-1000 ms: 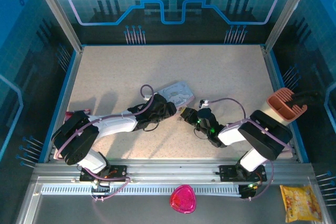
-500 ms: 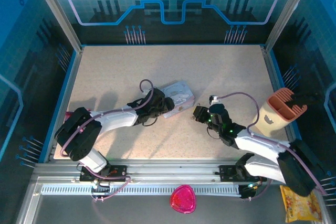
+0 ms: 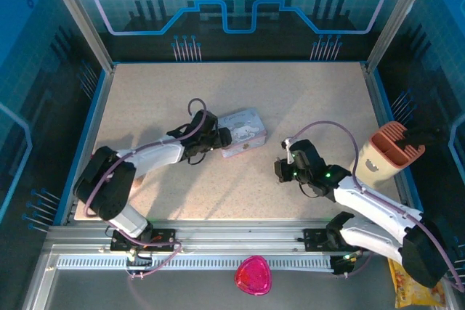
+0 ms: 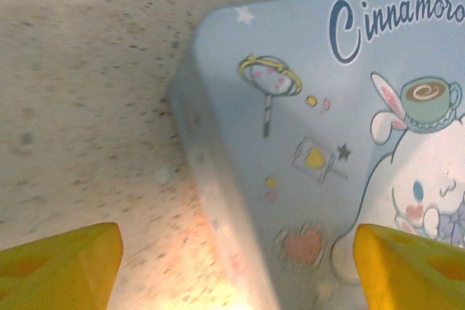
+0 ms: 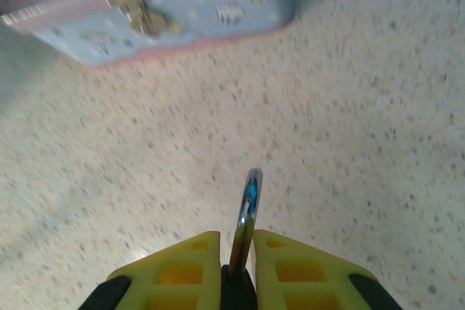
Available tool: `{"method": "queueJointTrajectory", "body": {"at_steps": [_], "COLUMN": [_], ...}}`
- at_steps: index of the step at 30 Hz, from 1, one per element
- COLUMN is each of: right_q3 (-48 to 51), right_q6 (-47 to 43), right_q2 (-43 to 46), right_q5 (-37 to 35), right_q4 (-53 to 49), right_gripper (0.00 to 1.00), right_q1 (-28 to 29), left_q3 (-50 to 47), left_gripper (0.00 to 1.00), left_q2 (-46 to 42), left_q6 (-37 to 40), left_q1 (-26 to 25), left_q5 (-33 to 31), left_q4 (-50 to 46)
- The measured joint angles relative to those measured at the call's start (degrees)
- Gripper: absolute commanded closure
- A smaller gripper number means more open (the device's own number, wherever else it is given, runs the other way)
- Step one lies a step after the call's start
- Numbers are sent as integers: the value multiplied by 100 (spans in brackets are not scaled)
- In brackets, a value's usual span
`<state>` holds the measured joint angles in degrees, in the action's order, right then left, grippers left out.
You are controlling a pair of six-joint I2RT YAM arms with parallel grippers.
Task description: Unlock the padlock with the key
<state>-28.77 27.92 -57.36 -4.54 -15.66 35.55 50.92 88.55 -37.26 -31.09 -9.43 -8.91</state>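
The padlock (image 5: 245, 215) sits pinched between my right gripper's yellow fingers (image 5: 189, 266): its thin silvery shackle pokes forward and its dark body is wedged deep between them. My right gripper (image 3: 280, 168) (image 5: 236, 241) hovers over the speckled table, a short way right of the pale blue cartoon tin (image 3: 243, 133) (image 5: 145, 5). My left gripper (image 3: 220, 138) (image 4: 236, 252) is open, its yellow tips spread on either side of the tin's (image 4: 327, 143) left corner and not touching it. The key is out of view.
A terracotta-topped holder (image 3: 389, 152) stands at the table's right edge. A pink item (image 3: 253, 275) and a yellow snack bag (image 3: 415, 279) lie on the near ledge beyond the rail. Open tabletop stretches behind the tin.
My right gripper has drawn back to the right and nearer, away from the tin, with the padlock in it. My left gripper has shifted left to the tin's left end.
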Motion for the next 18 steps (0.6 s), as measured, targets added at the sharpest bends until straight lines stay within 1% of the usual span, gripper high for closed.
{"method": "queueJointTrajectory", "body": {"at_steps": [3, 8, 15, 18], "right_q3": [0, 0, -98, -125], "right_q6": [-105, -149, -212, -214], "right_q2": [-142, -339, -649, -664], "right_q5": [63, 103, 116, 118], "right_q4": [-214, -328, -459, -518], "right_gripper": [100, 100, 100, 100], "right_q1": [0, 0, 2, 7], "left_q3": [-260, -975, -1943, -2149], "left_gripper": [12, 8, 1, 1], "left_q2": [-741, -2028, -3447, -4006], "left_q6": [295, 656, 914, 1010], "left_q1": [57, 170, 313, 319], "left_q5": [-186, -573, -1134, -1386], "left_q4": [-199, -212, -262, -256]}}
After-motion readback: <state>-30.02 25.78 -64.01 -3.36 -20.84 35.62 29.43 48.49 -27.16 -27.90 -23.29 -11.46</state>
